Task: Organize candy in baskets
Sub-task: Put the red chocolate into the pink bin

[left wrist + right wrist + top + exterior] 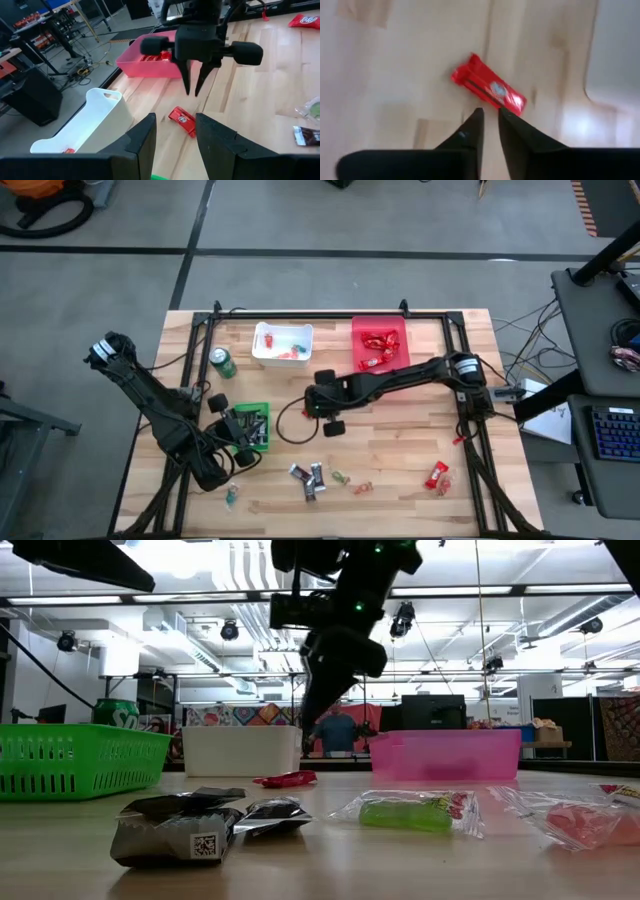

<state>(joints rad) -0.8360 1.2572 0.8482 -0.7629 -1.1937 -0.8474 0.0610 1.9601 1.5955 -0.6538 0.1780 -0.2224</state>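
Right gripper poised above a red-wrapped bar lying flat on the bench near its middle, fingers pointing down and only a slit apart, empty; probably lined up for a pinch across the wrapper's narrow width, toward the red basket at the far edge, where more red-wrapped sweets already sit. White basket beside it along the far edge, holding a few pieces. Left gripper parked over the green basket near the left edge, fingers apart and empty, likely waiting clear of the other arm. Near the front edge, unsorted: dark-wrapped mini bars, a green piece in clear wrap, more red-wrapped candy toward the right.
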